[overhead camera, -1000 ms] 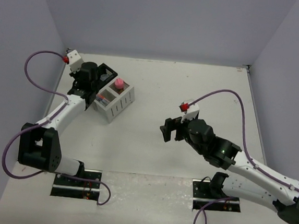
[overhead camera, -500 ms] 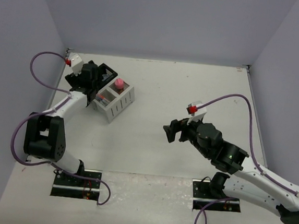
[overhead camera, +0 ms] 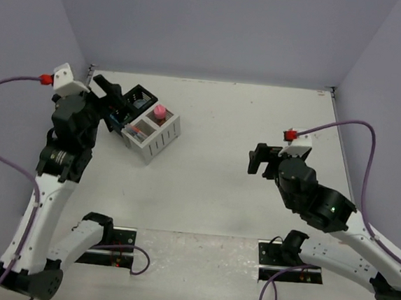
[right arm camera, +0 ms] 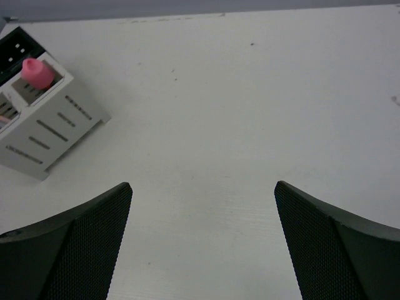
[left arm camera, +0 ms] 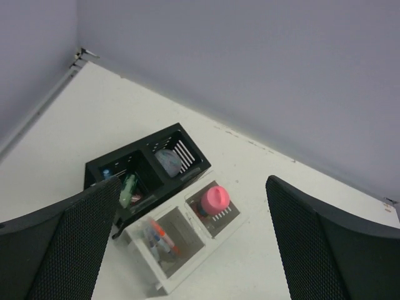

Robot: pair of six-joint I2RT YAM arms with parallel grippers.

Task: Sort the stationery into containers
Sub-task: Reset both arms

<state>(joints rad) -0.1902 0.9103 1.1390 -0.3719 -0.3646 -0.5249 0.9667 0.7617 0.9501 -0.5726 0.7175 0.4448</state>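
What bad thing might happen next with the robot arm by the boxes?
1. The open left gripper hovers much higher than the black box. A careless move could bump that box, and it might shove the white box close beside it.
2. The pink-capped bottle sticks up above the white box's rim, so an arm passing low might tip it over.
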